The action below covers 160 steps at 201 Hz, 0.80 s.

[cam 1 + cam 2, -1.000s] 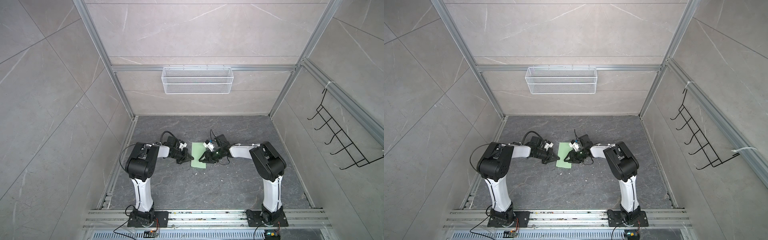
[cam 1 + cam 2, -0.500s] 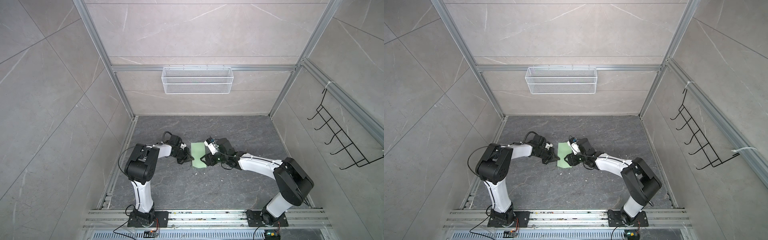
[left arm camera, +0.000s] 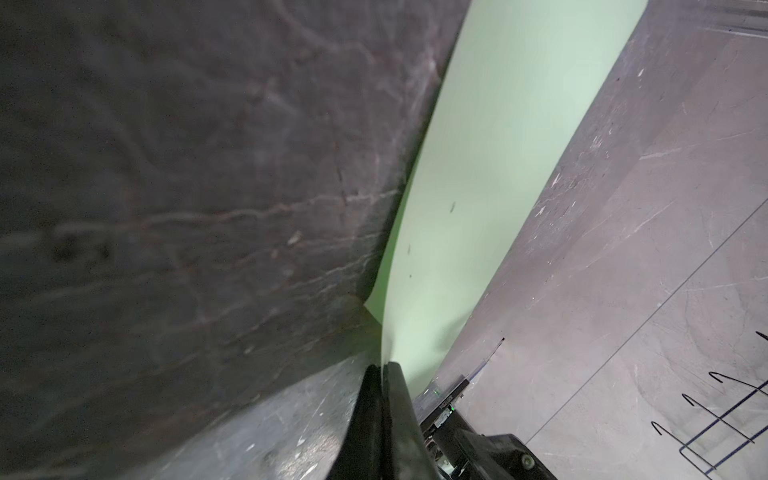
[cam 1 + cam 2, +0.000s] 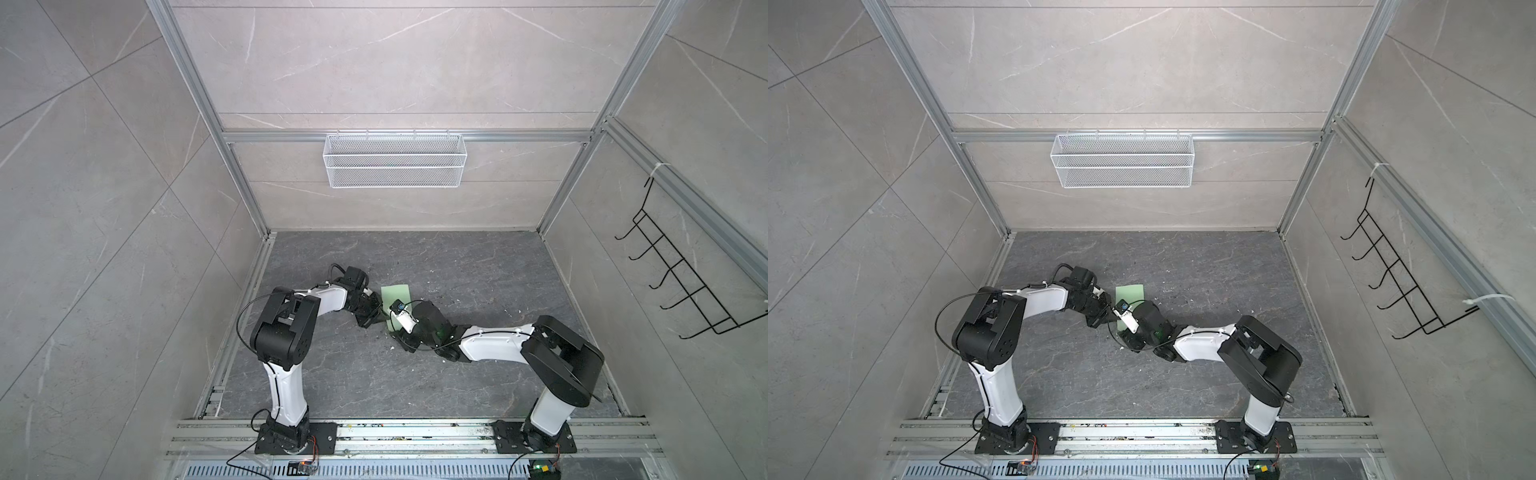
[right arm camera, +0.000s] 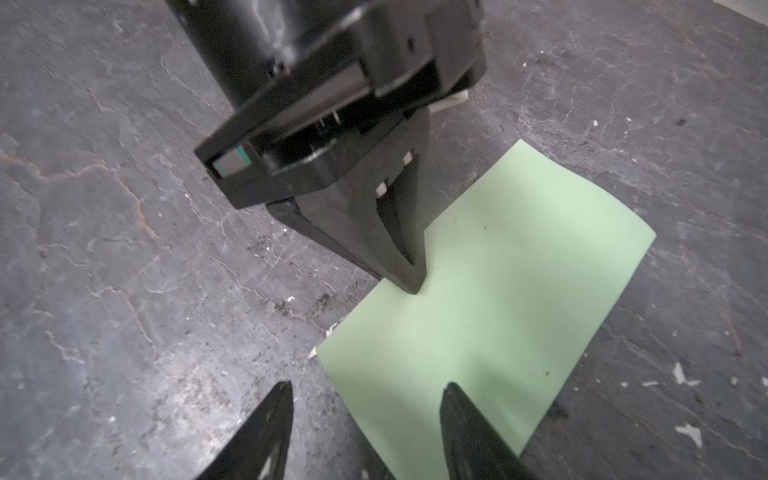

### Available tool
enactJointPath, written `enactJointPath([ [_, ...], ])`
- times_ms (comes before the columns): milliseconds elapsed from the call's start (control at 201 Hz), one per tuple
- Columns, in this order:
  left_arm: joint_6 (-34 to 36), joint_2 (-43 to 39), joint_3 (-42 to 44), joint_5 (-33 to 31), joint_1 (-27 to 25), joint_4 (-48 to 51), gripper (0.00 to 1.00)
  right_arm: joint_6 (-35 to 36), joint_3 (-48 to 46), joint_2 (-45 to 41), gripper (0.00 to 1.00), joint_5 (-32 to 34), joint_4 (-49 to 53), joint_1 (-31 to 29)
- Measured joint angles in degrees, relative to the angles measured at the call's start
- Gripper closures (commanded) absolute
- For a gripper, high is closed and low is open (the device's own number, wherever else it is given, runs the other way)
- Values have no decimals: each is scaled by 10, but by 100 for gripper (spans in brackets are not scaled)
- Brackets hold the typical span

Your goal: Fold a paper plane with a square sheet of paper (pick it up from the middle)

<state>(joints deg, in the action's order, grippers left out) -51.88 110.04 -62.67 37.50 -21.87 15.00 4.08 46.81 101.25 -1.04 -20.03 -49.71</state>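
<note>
**Q:** Where is the square sheet of paper (image 5: 498,299) in relation to your grippers?

**A:** It rests on the dark stone-patterned tabletop (image 5: 124,249), directly ahead of my right gripper (image 5: 368,386). My left gripper (image 5: 411,286) meets one of its side edges from across the sheet. In both top views the sheet (image 4: 397,293) (image 4: 1130,292) shows as a pale green oblong between my two wrists, which partly hide it.

**Q:** How does each gripper stand?

**A:** Left: the fingers are pressed together on the sheet's edge with the paper caught between them, and that edge curls up slightly (left wrist view). Right: the jaws are spread apart and hold nothing. One fingertip (image 5: 457,399) is over the sheet's near corner and the other (image 5: 278,399) is over bare tabletop. I cannot tell whether either fingertip touches down.
</note>
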Motion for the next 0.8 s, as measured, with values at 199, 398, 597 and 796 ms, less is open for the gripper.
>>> enactJointPath([
  [199,-11,0,0,0,0,0,100,23,0,31,47,16,-26,-5],
  [398,-15,0,0,0,0,0,100,36,1,35,66,28,-39,-5],
  [597,-15,0,0,0,0,0,100,45,1,35,75,34,-48,-5],
  [796,-15,0,0,0,0,0,100,46,1,35,77,34,-55,-5],
])
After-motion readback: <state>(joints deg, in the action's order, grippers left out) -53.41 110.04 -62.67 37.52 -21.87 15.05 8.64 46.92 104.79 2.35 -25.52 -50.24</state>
